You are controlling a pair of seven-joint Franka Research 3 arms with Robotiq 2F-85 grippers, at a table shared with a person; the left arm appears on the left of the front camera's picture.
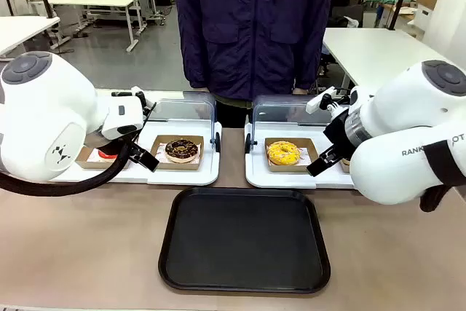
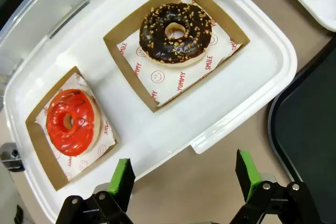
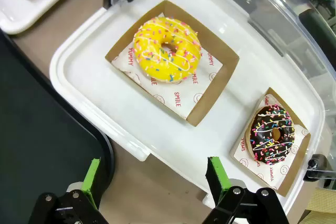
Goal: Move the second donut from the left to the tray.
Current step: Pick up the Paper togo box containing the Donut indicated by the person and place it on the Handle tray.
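The second donut from the left (image 1: pixel 181 150), dark chocolate with nut bits (image 2: pixel 175 32), lies in its brown cardboard holder (image 2: pixel 137 85) on the left white display tray (image 2: pixel 247 93). My left gripper (image 2: pixel 185 174) hovers open above that tray's near rim, short of the donut, with nothing between its green pads (image 2: pixel 123 176). In the front view the left gripper (image 1: pixel 143 156) sits just left of the donut. The black tray (image 1: pixel 244 238) lies flat on the table's near middle. My right gripper (image 3: pixel 155 178) stands open over the right display tray's near edge.
A red-glazed donut (image 2: pixel 71 121) sits in a holder left of the chocolate one. The right display tray (image 3: pixel 105 108) holds a yellow donut (image 3: pixel 167 50) and a dark sprinkled donut (image 3: pixel 271 134). Clear lids (image 1: pixel 182 111) stand raised behind. A person (image 1: pixel 251 27) stands at the far side.
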